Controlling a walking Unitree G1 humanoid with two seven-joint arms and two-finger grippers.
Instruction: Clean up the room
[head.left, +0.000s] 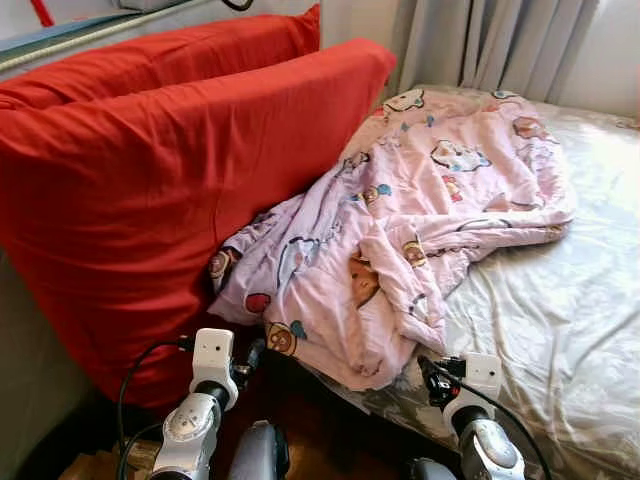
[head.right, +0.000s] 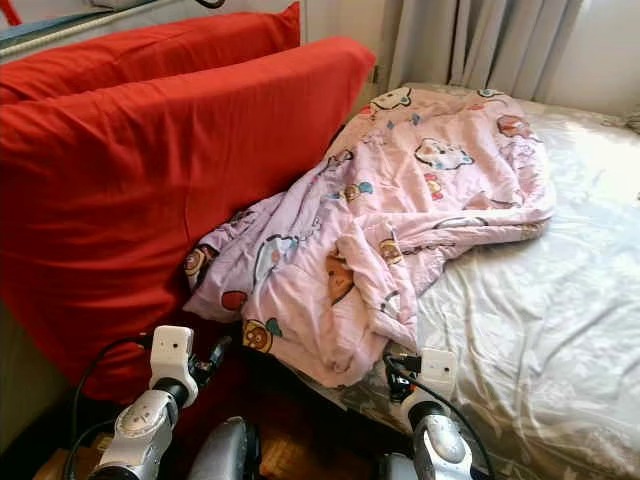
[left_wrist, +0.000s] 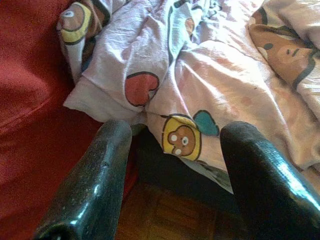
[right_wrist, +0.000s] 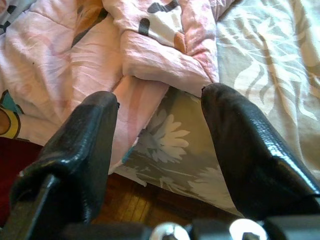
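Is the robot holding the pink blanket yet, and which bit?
No, nothing is held. The left gripper and right gripper are both open, just short of the pink blanket's near edge.

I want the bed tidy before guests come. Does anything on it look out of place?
Yes. The pink cartoon-print quilt lies crumpled in a heap against the red pillows, one corner hanging over the bed's edge, leaving the grey floral sheet bare. Both end effectors, left and right, are open beside that edge.

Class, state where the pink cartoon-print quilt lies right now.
The pink quilt lies crumpled across the bed's near left part, on the grey floral sheet, its left edge against the red pillows.
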